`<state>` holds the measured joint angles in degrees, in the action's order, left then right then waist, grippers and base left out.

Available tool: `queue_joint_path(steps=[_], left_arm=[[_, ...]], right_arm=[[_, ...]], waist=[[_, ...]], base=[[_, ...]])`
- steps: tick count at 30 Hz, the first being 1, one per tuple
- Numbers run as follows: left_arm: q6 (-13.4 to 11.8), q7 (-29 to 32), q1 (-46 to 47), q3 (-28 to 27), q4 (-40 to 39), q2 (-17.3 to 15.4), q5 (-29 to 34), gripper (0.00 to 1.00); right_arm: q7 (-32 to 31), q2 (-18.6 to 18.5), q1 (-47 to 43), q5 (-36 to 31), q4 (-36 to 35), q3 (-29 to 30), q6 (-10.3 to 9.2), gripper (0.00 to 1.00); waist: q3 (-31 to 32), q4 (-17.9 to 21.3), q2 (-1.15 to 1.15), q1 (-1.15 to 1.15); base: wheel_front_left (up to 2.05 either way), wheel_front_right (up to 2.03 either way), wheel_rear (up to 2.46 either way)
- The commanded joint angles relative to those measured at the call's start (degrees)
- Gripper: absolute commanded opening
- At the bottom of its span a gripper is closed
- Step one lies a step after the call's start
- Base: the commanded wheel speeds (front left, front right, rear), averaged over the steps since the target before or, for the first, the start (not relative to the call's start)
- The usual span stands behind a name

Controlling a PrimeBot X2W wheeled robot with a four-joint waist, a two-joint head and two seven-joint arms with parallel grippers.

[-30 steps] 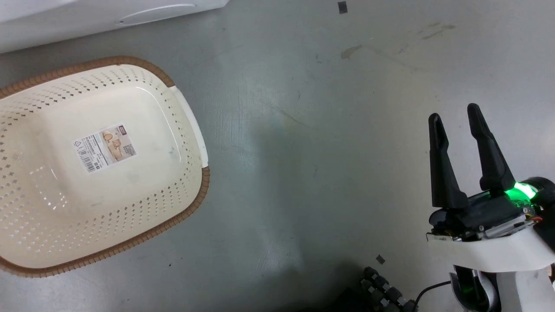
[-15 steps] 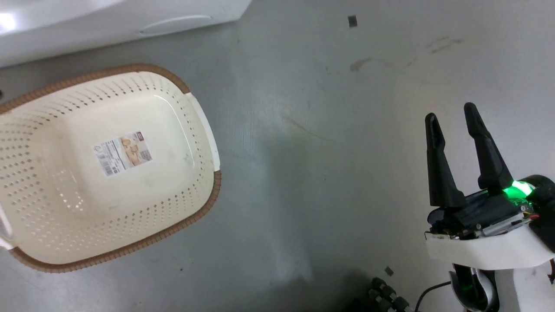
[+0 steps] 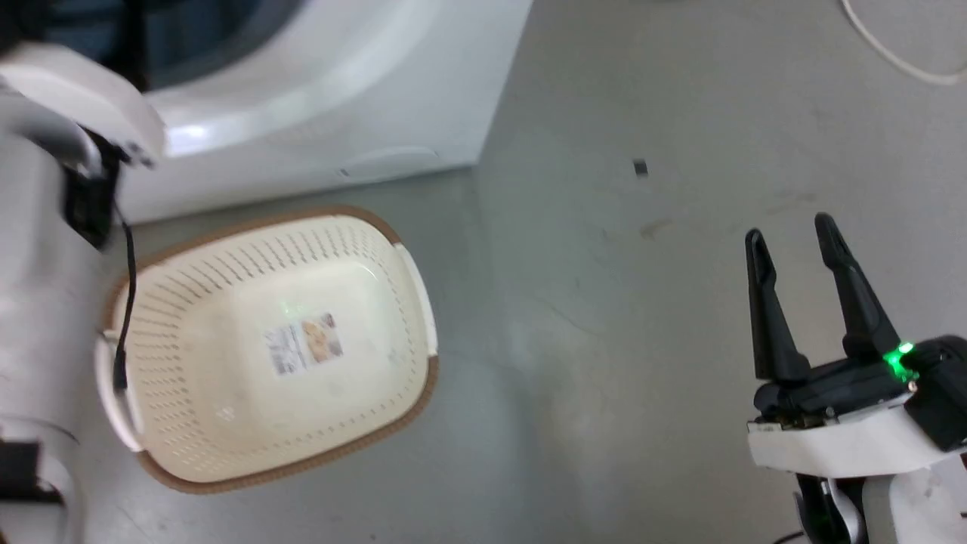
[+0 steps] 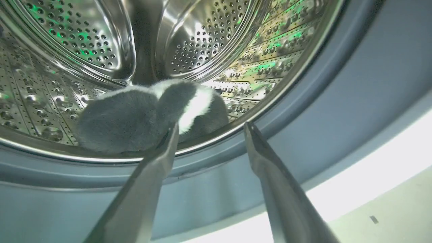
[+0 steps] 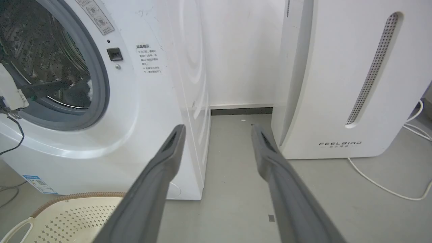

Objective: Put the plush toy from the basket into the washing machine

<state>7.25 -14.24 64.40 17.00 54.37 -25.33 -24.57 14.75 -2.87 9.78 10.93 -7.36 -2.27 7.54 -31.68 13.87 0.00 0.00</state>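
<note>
Lying inside washing machine [image 4: 202, 50], plush toy [image 4: 135, 114] just beyond left gripper [image 4: 211, 126] | left gripper spread | right gripper [image 3: 789, 230] spread, basket [image 3: 174, 408] well to its left

Laundry corner: washing machine [image 5: 152, 135], FEELBIRD appliance [image 5: 330, 84] beside it, basket [image 3: 174, 423] on grey floor [image 3: 604, 340] (loose white cables [image 5: 388, 191]).

White FEELBIRD appliance [image 5: 337, 84] stands on grey floor [image 3: 604, 302], white cable [image 5: 370, 179] beside it.
</note>
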Motion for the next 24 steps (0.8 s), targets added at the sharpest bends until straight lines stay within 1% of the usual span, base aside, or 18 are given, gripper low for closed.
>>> queue_joint_path(steps=[1, 5, 10, 11, 14, 19, 24], left_arm=[[0.2, -0.6, -4.1, 0.2, -2.3, 1.4, -0.8, 1.00], [-0.1, -0.7, -12.5, -2.7, -12.1, 3.6, -1.0, 1.00], [-2.0, -0.7, -24.8, -6.7, -25.0, 6.3, 0.6, 1.00], [-2.0, -0.7, -24.8, -6.7, -25.0, 6.3, 0.6, 1.00], [-2.9, -0.7, -32.0, -8.7, -31.5, 8.2, 1.3, 1.00], [-5.2, -0.7, -43.0, -10.8, -40.5, 11.3, 3.9, 1.00], [-7.2, -0.7, -51.5, -12.4, -46.3, 14.0, 6.5, 1.00]], right_arm=[[0.2, 0.0, -1.3, -1.1, 0.6, 0.5, -0.05, 1.00], [0.2, 0.0, -2.7, -2.3, 1.2, 0.8, -0.05, 1.00], [0.3, 0.0, -4.5, -3.3, 1.7, 1.2, -0.05, 1.00], [0.3, 0.0, -4.5, -3.3, 1.7, 1.2, -0.05, 1.00], [0.3, 0.0, -5.5, -3.7, 2.1, 1.5, -0.05, 1.00], [0.3, 0.0, -7.2, -4.1, 2.7, 2.0, -0.05, 1.00], [0.3, 0.0, -8.8, -4.1, 3.5, 2.1, -0.05, 1.00]], waist=[[7.3, -4.4, 0.00, 0.00], [11.9, -6.7, 0.00, 0.00], [16.3, -8.9, 0.00, 0.00], [16.3, -8.9, 0.00, 0.00], [18.4, -10.1, 0.00, 0.00], [21.2, -11.6, 0.00, 0.00], [23.4, -12.4, 0.00, 0.00]], base=[[0.00, 0.00, 0.00], [0.00, 0.00, 0.00], [0.00, 0.00, 0.00], [0.00, 0.00, 0.00], [0.00, 0.00, 0.00], [0.00, 0.00, 0.00], [0.00, 0.00, 0.00]])
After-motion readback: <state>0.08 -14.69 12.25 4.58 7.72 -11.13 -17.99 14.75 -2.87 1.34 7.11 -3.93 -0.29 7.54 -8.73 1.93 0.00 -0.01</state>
